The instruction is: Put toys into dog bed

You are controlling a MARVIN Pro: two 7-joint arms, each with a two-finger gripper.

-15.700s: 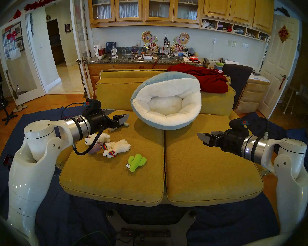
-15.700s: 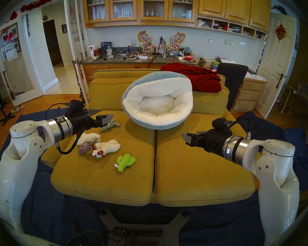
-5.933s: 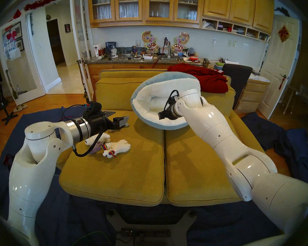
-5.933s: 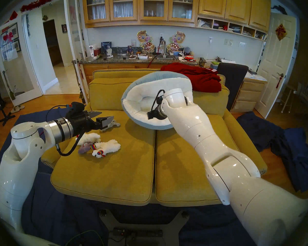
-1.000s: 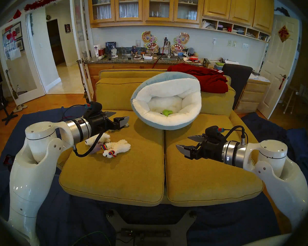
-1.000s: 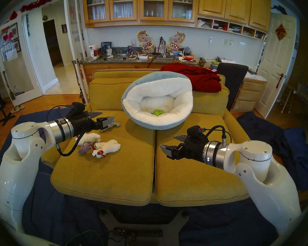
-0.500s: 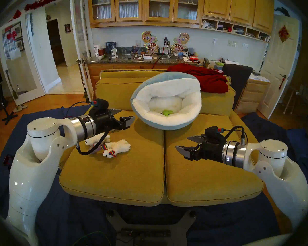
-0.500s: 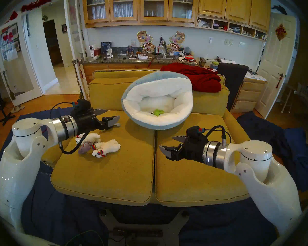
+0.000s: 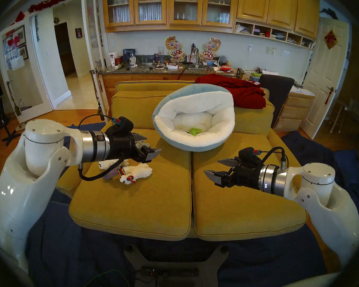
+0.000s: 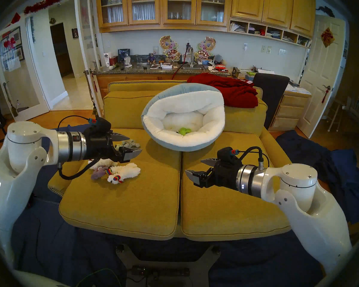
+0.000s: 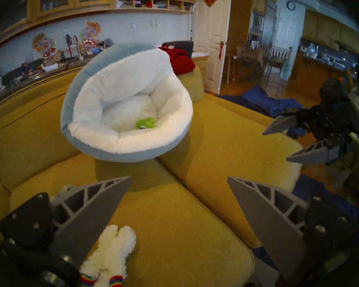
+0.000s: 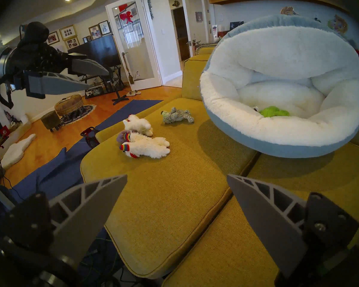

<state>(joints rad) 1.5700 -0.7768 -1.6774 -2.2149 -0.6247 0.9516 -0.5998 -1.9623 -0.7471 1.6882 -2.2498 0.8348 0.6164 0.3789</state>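
Fluffy white inside and pale blue outside, the round dog bed (image 9: 195,144) at the back of the sofa, with only the green cactus (image 9: 195,131) lying in it. On the flat yellow sofa cushion (image 9: 143,207) to the left, the llama (image 9: 136,172), lamb (image 9: 109,164), purple-grey plush (image 9: 110,174) and grey-beige plush (image 10: 130,144), all soft, well apart from the bed. Above them the left gripper (image 9: 148,145), wide open and empty; over the other cushion the right gripper (image 9: 215,168), wide open and empty too.
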